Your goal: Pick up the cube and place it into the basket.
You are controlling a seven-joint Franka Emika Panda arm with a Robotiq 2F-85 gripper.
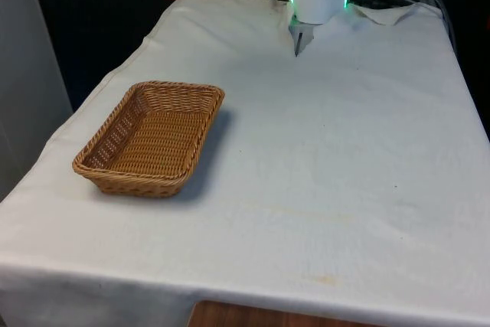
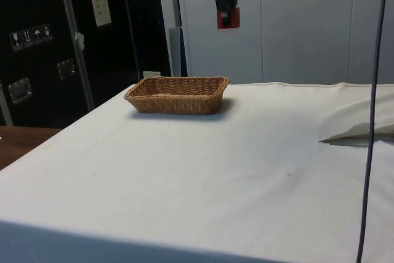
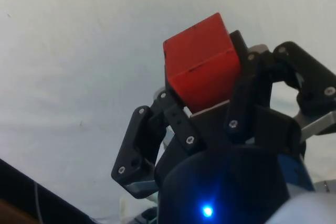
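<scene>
Carrying is the step in hand, as we judge it: the pincer (image 3: 202, 106) is pinching the red cube (image 3: 200, 59) between its fingers and holds it high above the white-clothed counter (image 1: 344, 151). The wicker basket (image 2: 177, 94) sits on the counter well below the pincer and a little off to one side. Next we would bring the cube over the basket's open middle, lower it, and only then spread the fingers.

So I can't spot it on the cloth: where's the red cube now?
The red cube is held in the gripper, high above the table; in the side view it hangs over the basket's far end.
</scene>
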